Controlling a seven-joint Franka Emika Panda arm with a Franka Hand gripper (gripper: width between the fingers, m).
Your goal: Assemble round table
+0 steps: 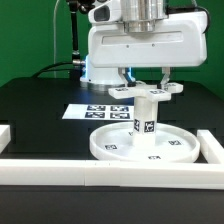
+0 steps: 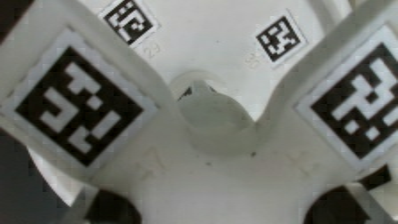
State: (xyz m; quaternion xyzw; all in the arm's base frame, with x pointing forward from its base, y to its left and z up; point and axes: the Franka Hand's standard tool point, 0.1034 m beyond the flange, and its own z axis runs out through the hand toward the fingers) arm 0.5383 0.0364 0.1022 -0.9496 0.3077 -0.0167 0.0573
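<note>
Plastic is what every part looks made of: white, hard and smooth, so likely light, stiff and a little slippery. Going from the exterior view's left, the marker board [image 1: 100,111] lies flat on the black table [image 1: 35,110]. Next comes the round disc [image 1: 112,146], near the front rail [image 1: 100,172], with the short leg [image 1: 145,112] standing upright at its middle. On the leg's top sits the cross-shaped foot [image 1: 146,90]. The gripper [image 1: 147,78] comes down over the foot, fingers [image 1: 166,75] at either side; they pinch it. The wrist view shows tagged arms of the foot [image 2: 210,112] close up. Flat arm edges seem the safest hold.
</note>
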